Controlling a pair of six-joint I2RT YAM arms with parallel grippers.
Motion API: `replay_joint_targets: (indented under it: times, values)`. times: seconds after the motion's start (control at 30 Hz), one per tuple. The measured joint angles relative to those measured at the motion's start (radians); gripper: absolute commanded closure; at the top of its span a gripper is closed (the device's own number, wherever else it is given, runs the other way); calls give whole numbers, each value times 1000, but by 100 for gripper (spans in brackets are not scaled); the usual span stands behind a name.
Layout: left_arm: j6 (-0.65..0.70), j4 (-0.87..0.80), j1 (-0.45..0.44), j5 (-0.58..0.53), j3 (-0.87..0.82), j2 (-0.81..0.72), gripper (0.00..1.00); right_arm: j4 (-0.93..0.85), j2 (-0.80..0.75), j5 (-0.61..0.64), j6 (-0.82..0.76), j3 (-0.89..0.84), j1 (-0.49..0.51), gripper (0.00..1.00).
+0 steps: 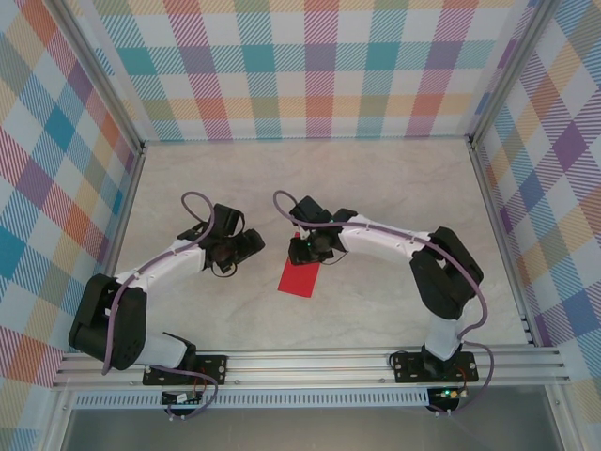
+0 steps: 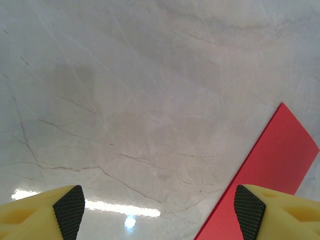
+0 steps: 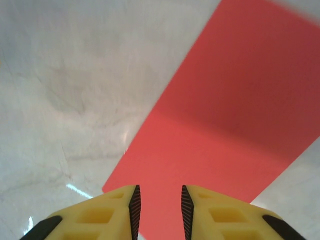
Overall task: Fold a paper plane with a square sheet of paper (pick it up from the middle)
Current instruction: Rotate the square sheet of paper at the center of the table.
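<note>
The rectangular sheet of paper [image 1: 299, 277] is bright red; the table [image 1: 394, 197] is pale veined marble; the walls [image 1: 319, 66] carry pastel plaid.

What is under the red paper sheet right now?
Around the red paper sheet only the pale, marble-patterned table shows at its edges. Whatever lies directly beneath the sheet is covered by it.

red paper [image 1: 300, 279] — lying on the table [image 1: 394, 188], rectangular; red face up
</note>
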Motion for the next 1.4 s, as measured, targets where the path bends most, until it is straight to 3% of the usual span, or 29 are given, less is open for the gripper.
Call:
replay_joint_targets:
  times: [0.5, 0.83, 1.1, 1.4]
  values:
    - [0, 0, 7, 12, -18, 0, 18, -34, 123, -33, 55, -12, 40, 74]
    - [1, 0, 7, 19, -18, 0, 18, -32, 82, 17, -137, -63, 34, 72]
    - [1, 0, 7, 52, -18, 0, 18, -24, 64, 49, -123, -46, 3, 47]
    - [1, 15, 4, 113, -40, 0, 19, -49, 69, 164, -12, 58, -18, 41]
